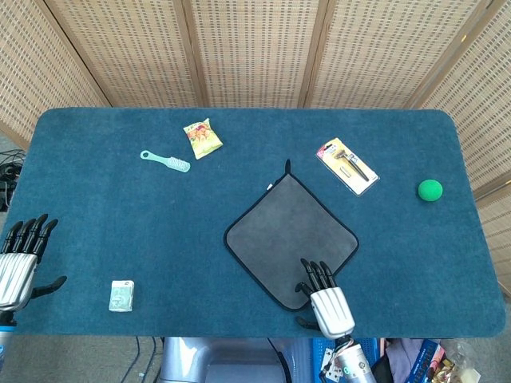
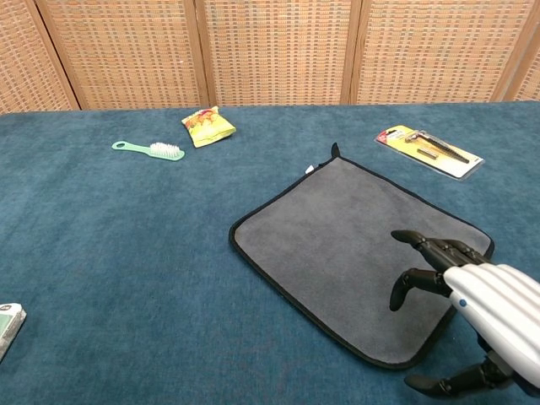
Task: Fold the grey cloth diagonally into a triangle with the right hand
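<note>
Right hand [image 1: 326, 299] hovers over the near corner of the grey cloth [image 1: 291, 237], fingers apart and reaching forward, holding nothing; in the chest view the hand [image 2: 472, 316] sits above the cloth's [image 2: 354, 245] near right part with the thumb hanging beyond the hem. Whether the fingertips touch the fabric cannot be told. The cloth lies flat and unfolded on the blue table [image 1: 120, 215], set as a diamond ahead of the hand, with a small black loop at its far corner.

Beyond the cloth, ahead and to the hand's right, lies a carded razor pack [image 1: 346, 166]; its print is too small to read. Well off to the right sits a green ball [image 1: 429, 190]. Far ahead to the left lie a yellow snack packet [image 1: 202, 138], lettering illegible, and a mint brush [image 1: 165, 160]. A small green box [image 1: 121, 295] rests well to the left, near the left hand [image 1: 17, 259], which is released with fingers spread. Nothing lies on the cloth.
</note>
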### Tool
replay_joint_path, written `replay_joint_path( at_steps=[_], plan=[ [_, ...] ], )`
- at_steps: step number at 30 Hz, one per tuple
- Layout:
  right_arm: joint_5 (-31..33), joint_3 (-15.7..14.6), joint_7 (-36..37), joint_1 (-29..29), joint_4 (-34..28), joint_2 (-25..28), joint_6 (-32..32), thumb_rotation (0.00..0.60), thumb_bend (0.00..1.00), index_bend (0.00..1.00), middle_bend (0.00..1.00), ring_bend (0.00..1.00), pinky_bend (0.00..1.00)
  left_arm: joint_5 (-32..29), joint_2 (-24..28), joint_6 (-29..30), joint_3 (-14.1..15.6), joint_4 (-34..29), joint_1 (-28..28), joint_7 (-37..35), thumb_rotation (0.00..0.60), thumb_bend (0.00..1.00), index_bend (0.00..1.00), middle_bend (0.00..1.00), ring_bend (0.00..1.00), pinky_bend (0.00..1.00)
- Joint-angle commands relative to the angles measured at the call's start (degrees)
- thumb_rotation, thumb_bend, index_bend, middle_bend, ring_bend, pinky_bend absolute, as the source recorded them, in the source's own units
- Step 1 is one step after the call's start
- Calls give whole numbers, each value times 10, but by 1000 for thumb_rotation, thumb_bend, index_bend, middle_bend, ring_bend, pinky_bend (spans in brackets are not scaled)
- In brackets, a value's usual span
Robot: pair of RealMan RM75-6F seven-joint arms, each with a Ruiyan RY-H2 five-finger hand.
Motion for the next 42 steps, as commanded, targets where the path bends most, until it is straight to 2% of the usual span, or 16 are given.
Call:
replay_joint_path(
  at_steps=[1, 20, 30, 36, 42],
  plan=[
    [6, 1, -1, 2, 7, -6, -5, 600, 3, 401, 31, 0, 0, 0, 0, -1, 0, 0, -1, -2, 600, 169, 0, 0, 0, 0],
    [25, 6, -6, 14, 26, -29, -18, 600, 3, 401, 31, 0, 0, -1, 1, -4, 1, 0, -2, -6, 600, 169, 0, 0, 0, 0],
    [31, 20, -10, 27, 35, -41, -19, 600, 10, 410, 37, 0, 0, 1, 2, -6, 2, 0, -3, -10, 600, 169, 0, 0, 0, 0],
    [37, 20, -11, 28, 43, -43, -18, 600, 50, 410, 37, 0, 0, 2, 3, -8, 3, 0, -4, -13, 600, 169, 0, 0, 0, 0],
    [38, 21, -11, 30, 44, -42, -15, 600, 192, 410, 37, 0, 0, 7, 4, -8, 5, -2, -5, -14, 600, 169, 0, 0, 0, 0]
  ],
)
